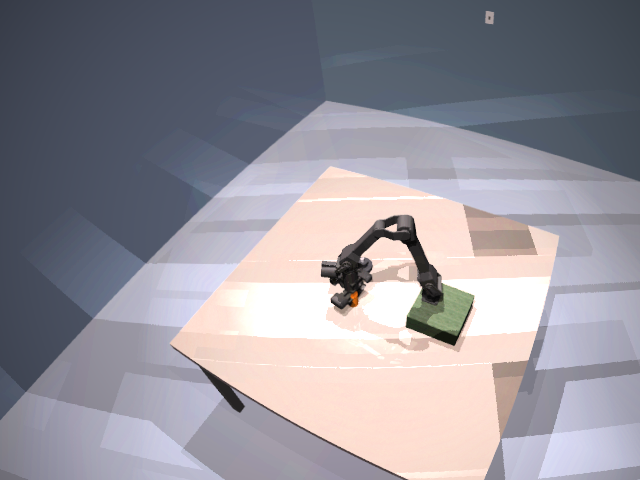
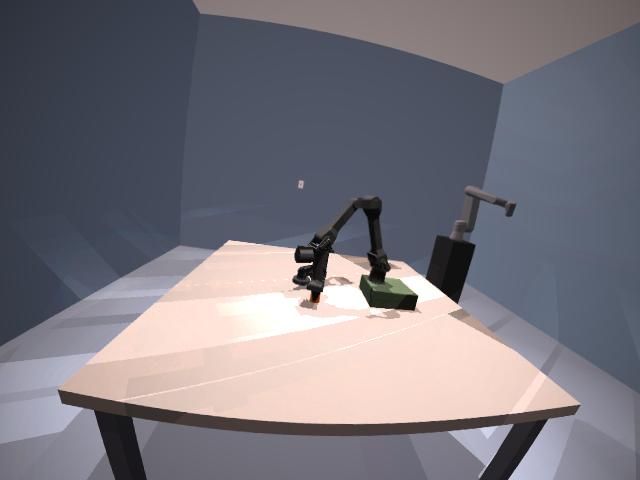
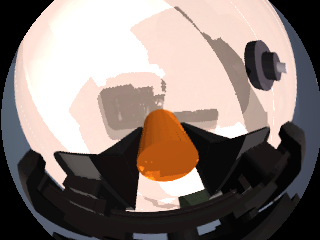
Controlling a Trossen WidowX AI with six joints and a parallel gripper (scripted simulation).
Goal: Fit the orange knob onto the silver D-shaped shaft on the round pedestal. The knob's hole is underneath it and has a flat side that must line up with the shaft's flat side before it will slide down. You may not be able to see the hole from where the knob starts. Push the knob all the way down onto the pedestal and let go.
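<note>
My gripper (image 1: pixel 353 298) (image 2: pixel 314 295) (image 3: pixel 161 128) is shut on the orange knob (image 1: pixel 354 300) (image 2: pixel 315 299) (image 3: pixel 165 155). It holds the knob low, close to the table; whether they touch I cannot tell. In the wrist view the knob's wide end faces the camera and its narrower end points away. No hole shows. The dark round pedestal (image 1: pixel 367 266) (image 2: pixel 300 279) (image 3: pixel 257 65) stands apart from the knob, behind the gripper in the exterior view. Its silver shaft (image 3: pixel 282 67) shows at the upper right in the wrist view; which way its flat faces I cannot tell.
The arm's base stands on a green block (image 1: pixel 448 313) (image 2: pixel 391 292) to the right of the gripper on the pale table (image 1: pixel 310 392) (image 2: pixel 310 372). A grey arm on a black stand (image 2: pixel 450 262) is beyond the table at the right. A wall plate (image 1: pixel 489 17) (image 2: pixel 300 183) is far off.
</note>
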